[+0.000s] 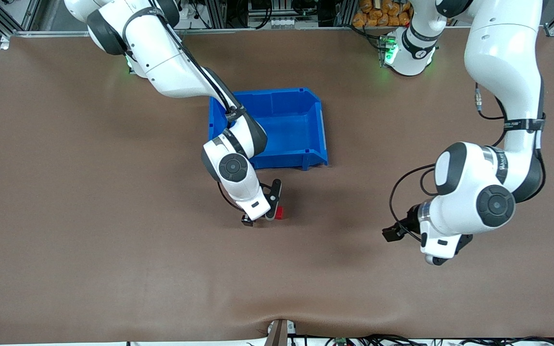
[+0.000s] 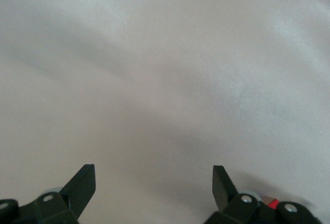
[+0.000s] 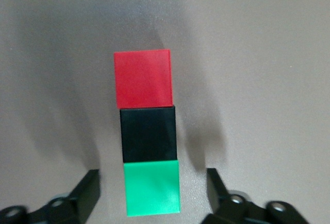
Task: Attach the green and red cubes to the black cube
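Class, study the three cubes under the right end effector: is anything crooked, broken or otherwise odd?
Nothing stands out. The red cube, black cube and green cube sit in one nearly straight row, faces touching, black in the middle. The right end effector is open around the green end.

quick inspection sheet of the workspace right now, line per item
surface: brown table mat, smooth and flat
job's things: red cube, black cube and green cube in one touching row, black in the middle, on the mat nearer the front camera than the blue bin
clutter: nothing seen in the bin's visible part
grippers: right pincer open, over the row, fingers either side of the green cube; left pincer open, over bare mat toward the left arm's end, moving
cables: black cable looped at the left wrist
surroundings: frame rails and orange items along the base edge
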